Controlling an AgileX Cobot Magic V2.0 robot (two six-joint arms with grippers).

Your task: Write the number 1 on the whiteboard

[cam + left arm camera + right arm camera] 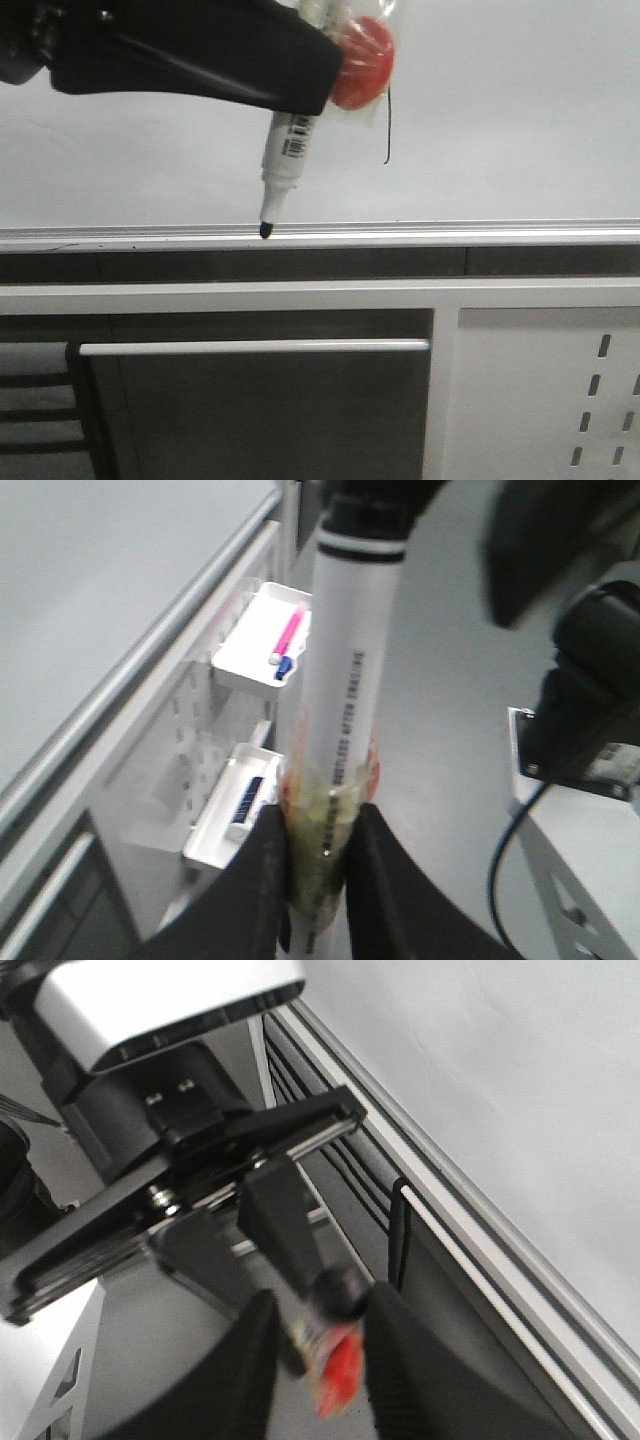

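Note:
The whiteboard (500, 110) fills the upper front view, with a silver rail (450, 236) along its lower edge. The number 1 (388, 130) is a thin black stroke on it, its top hidden behind the red disc (362, 62). My left gripper (315, 95) is shut on the white marker (285, 150), which points down. The marker's black tip (266, 230) is level with the rail, left of the stroke. In the left wrist view both fingers (270, 880) press the taped marker barrel (345, 680). My right gripper (322, 1305) is open, with the marker's black back end (340, 1288) showing beyond its gap.
A white perforated panel (560, 400) stands at lower right, beside a dark drawer with a silver handle (255, 347). Two white trays (262, 640) (232, 805) holding pens hang on that panel. The right arm's black body (590, 680) and a cable (505, 870) lie beside the marker.

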